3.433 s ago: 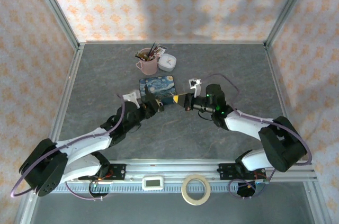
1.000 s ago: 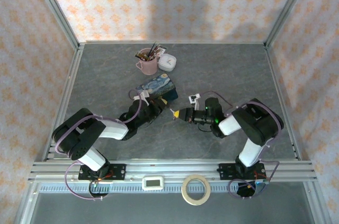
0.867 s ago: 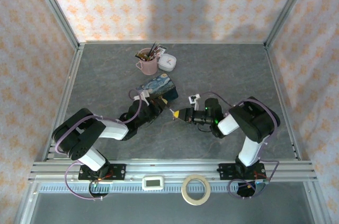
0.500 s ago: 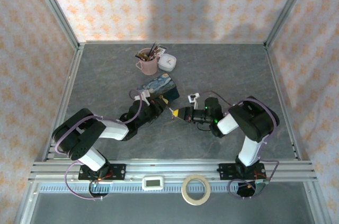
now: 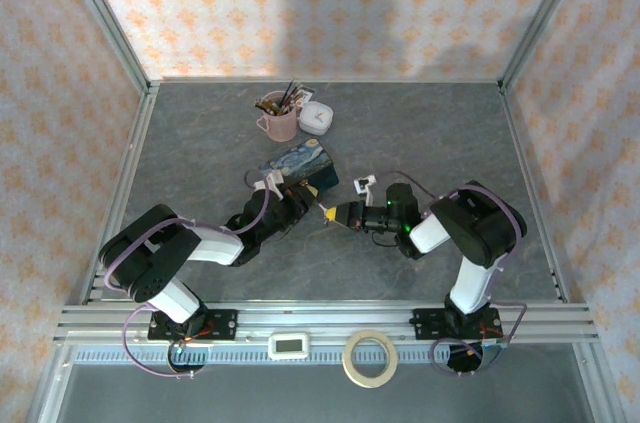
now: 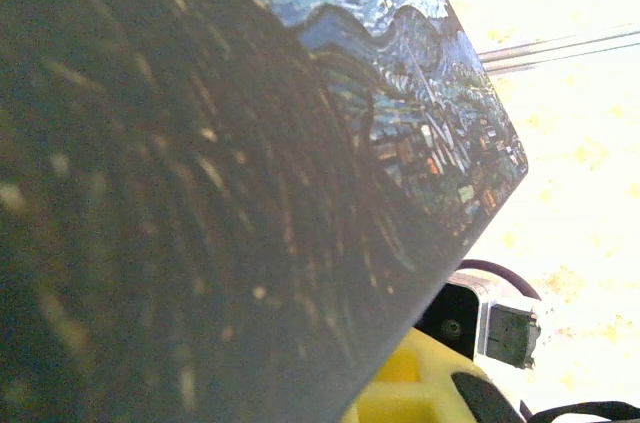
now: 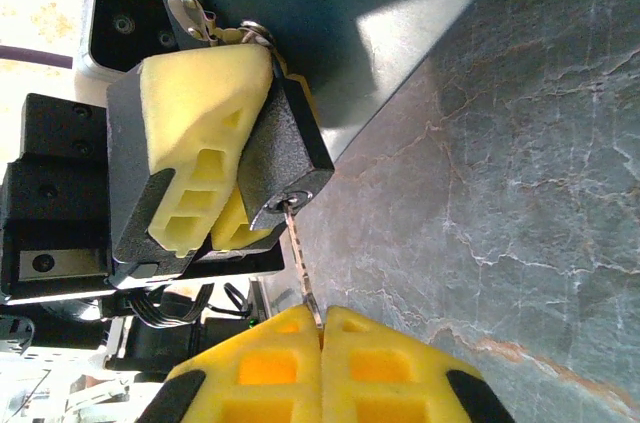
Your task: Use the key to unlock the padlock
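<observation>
You have two arms, a left arm (image 5: pixel 200 243) and a right arm (image 5: pixel 470 228), and two claws, a left claw (image 7: pixel 225 183) and a right claw (image 7: pixel 320 318). Count one padlock (image 7: pixel 285 158) and one key (image 7: pixel 300 263) at its keyhole, plus one small silvery bunch (image 7: pixel 195 13) too tangled for you to count. There is one blue tin (image 5: pixel 300 165), one pink mug (image 5: pixel 280 126) with several brushes (image 5: pixel 285 95), one white box (image 5: pixel 317 118), one tape roll (image 5: pixel 368 358) and one small white timer (image 5: pixel 290 345).

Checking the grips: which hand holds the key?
The right hand, pinching the key set in the padlock; the left hand grips the padlock itself.
</observation>
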Robot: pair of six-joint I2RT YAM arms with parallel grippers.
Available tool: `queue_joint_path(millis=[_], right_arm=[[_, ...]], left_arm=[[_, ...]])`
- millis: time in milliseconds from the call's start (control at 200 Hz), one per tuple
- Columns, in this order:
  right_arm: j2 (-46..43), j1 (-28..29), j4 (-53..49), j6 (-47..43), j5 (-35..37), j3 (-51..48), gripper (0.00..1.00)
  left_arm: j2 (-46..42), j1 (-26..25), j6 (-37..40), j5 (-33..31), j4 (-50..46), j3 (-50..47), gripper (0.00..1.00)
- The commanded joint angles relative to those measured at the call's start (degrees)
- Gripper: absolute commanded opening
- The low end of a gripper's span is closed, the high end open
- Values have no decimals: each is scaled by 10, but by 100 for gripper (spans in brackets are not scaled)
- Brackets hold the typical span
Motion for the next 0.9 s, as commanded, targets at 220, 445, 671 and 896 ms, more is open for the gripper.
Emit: queue_joint_path(millis=[220,445,671,896], right_arm=[[-22,-8,21,-7,-1,10,0],[-22,-14,34,29,-3,29,0],[-20,-14,30,96,27,30,0],[-11,-15,82,176,42,20,0]], left_arm=[[4,-14,21,20,30,15,0],[-2,-19,22,44,56,2,0],[-9,-29,22,42,84,0,0],[5,-36,15,47,110,0,0]])
